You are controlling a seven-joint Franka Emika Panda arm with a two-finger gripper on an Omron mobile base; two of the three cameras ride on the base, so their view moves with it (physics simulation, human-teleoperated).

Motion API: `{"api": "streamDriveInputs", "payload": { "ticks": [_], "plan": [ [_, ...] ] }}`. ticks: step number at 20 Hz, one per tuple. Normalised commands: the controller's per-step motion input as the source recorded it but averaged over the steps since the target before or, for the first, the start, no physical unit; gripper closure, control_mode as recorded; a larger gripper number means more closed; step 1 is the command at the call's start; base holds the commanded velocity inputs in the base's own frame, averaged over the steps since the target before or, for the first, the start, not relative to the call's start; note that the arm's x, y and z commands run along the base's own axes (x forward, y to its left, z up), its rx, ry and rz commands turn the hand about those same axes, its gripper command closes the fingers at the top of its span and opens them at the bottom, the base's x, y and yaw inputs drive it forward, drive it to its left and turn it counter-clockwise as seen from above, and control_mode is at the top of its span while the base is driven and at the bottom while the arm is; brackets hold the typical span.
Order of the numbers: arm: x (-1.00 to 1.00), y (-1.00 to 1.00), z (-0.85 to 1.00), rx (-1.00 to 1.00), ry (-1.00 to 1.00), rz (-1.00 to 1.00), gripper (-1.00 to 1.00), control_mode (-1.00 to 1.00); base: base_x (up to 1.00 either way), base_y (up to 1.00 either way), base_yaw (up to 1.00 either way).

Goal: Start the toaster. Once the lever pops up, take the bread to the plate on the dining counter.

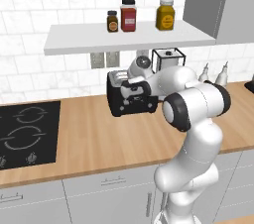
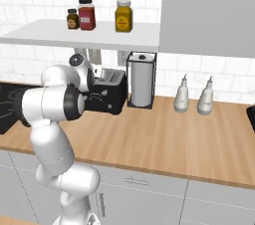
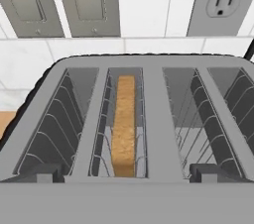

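Tabletop (image 1: 99, 139): we recorded a light-wood work surface over grey cabinets, a black hob (image 1: 25, 134) inset at its left end, white tile behind. Shelf (image 1: 124, 37) above carried three jars (image 1: 128, 16).

Toaster (image 1: 130, 100): we found it black, at the rear of the tabletop against the wall, a towel holder (image 2: 142, 79) just beside it on the right, two bottles (image 2: 182, 94) farther right.

Bread (image 3: 124, 126): we saw one slice standing upright in the second slot from the left in the hand view, the other slots bare wire.

Gripper (image 1: 133, 90): we noted it above the toaster's top, fingertips (image 3: 42, 173) spread wide at the near rim, holding nothing.

Open room: we logged bare wood in front of the toaster out to the tabletop's front edge.
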Motion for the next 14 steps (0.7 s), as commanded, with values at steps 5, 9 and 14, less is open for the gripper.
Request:
{"api": "streamDriveInputs", "payload": {
  "ticks": [5,9,14],
  "plan": [
    [0.00,0.02,-0.03,-0.01,-0.03,0.00,-1.00,-1.00,0.00,0.00,0.00],
    [0.08,0.02,0.00,0.00,0.00,0.00,-1.00,-1.00,0.00,0.00,0.00],
    [0.10,0.03,0.00,0.00,0.00,0.00,-1.00,-1.00,0.00,0.00,0.00]
  ]
}}
